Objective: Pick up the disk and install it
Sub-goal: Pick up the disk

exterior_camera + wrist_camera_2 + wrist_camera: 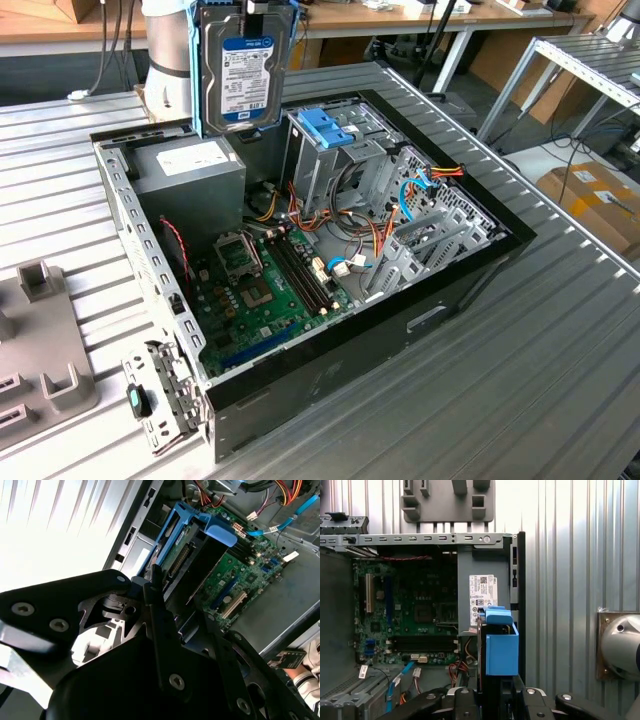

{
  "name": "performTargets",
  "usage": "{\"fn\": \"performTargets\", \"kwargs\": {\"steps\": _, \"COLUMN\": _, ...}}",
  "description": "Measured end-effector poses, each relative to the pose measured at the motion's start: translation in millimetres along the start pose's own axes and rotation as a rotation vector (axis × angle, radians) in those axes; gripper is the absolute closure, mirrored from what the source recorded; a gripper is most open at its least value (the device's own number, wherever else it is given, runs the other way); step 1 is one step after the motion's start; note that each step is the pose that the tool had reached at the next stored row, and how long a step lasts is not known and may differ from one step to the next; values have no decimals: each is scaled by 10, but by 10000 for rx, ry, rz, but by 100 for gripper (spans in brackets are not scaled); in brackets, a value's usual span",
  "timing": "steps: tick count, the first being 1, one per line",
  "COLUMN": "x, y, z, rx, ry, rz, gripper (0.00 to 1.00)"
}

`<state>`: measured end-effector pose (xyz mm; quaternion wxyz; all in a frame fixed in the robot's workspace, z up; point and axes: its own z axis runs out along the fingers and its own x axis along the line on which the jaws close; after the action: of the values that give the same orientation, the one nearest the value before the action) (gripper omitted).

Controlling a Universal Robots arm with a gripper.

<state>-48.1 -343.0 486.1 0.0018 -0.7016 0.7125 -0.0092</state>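
The disk (243, 70) hangs upright above the back corner of the open computer case (470, 270), its white and blue label facing the exterior camera and light blue rails along its sides. My gripper (257, 6) holds it from above, shut on it. In the first wrist view the disk (500, 652) shows edge-on between the black fingers (462, 696), over the power supply (482, 597). In the second wrist view the disk (192, 562) sticks out from my gripper (180, 625) toward the motherboard. The metal drive cage with its blue latch (325, 128) stands in the case, to the exterior view's right of the disk.
The grey power supply box (190, 170) sits just below the disk. The motherboard (260, 280) and loose cables (350, 255) cover the case floor. A grey fixture plate (40, 340) lies on the table at the exterior view's left. The arm's base (170, 50) stands behind.
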Motion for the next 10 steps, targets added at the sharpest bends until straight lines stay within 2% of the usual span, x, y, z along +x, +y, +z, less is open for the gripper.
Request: {"fn": "performTargets", "kwargs": {"steps": 10, "x": -10, "y": -49, "z": 2, "rx": 0, "ry": 0, "rz": 0, "gripper": 65}}
